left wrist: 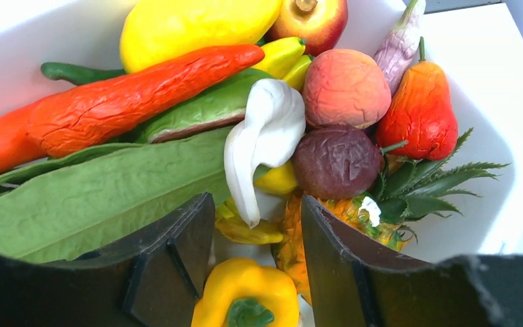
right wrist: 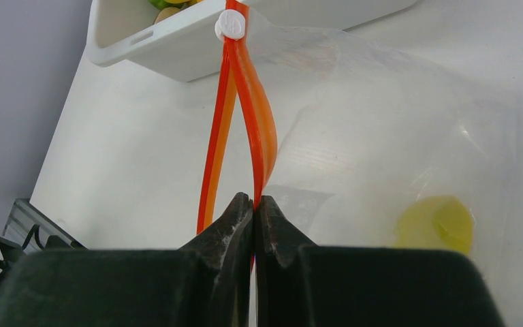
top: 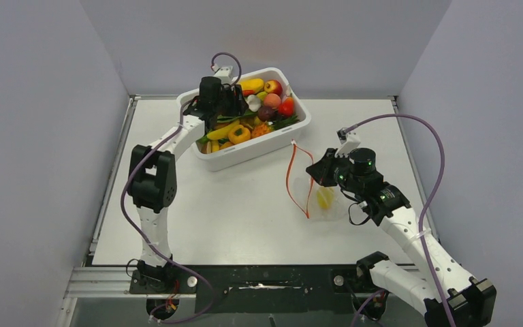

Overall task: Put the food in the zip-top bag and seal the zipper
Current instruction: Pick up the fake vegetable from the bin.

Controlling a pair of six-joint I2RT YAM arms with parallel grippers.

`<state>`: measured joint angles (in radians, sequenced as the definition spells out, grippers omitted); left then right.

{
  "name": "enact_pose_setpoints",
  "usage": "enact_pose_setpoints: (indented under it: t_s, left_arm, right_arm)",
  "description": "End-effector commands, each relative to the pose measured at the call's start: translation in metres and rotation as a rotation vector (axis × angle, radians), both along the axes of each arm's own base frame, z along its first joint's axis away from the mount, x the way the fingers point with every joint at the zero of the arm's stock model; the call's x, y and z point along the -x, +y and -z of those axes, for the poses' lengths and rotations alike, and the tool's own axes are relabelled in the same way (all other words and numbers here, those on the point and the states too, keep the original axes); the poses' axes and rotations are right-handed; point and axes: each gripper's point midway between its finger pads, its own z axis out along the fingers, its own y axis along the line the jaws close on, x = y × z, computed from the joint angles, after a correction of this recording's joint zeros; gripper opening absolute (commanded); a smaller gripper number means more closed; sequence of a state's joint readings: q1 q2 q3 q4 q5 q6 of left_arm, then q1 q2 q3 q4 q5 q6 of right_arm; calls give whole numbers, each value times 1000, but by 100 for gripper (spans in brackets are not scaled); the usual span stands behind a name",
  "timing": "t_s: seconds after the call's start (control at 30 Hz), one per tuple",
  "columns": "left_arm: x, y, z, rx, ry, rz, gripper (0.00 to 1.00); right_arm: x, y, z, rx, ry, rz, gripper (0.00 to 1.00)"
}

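Note:
The clear zip-top bag (top: 327, 197) lies right of centre with a yellow fruit (top: 325, 197) inside, also seen in the right wrist view (right wrist: 442, 225). Its red-orange zipper (top: 291, 178) gapes open, with a white slider (right wrist: 231, 24) at the far end. My right gripper (right wrist: 253, 199) is shut on one zipper strip (right wrist: 262, 129) and holds it up. My left gripper (left wrist: 255, 211) is open inside the white tub, over a yellow pepper (left wrist: 245, 293). Around it lie a long green leaf (left wrist: 102, 197), a red chilli (left wrist: 129, 99), a white piece (left wrist: 262, 136), a purple fruit (left wrist: 336, 160) and a peach (left wrist: 344, 87).
The white tub (top: 293, 136) of toy food stands at the back centre, its near corner (right wrist: 170, 48) close to the bag's slider. Grey walls enclose the table on the left, back and right. The metal rail (top: 245, 276) with both arm bases runs along the near edge.

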<state>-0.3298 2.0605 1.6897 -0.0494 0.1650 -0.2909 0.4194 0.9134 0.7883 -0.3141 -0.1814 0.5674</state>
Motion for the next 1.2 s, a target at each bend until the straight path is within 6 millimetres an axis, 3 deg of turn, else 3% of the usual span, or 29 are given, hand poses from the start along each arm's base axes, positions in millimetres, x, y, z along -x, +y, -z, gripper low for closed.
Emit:
enact_pose_setpoints:
  t_s: [0.0, 0.53, 1.07, 1.17]
  left_arm:
    - [-20, -11, -42, 65, -125, 39, 47]
    - [-23, -13, -26, 70, -96, 44, 31]
    - [-29, -8, -9, 16, -60, 15, 30]
    - [-29, -8, -11, 14, -65, 18, 21]
  right_arm:
    - [-6, 5, -28, -52, -83, -7, 0]
    - [-5, 2, -34, -56, -94, 10, 0]
    - [-6, 2, -36, -59, -96, 10, 0]
    - [-5, 2, -36, -61, -95, 10, 0]
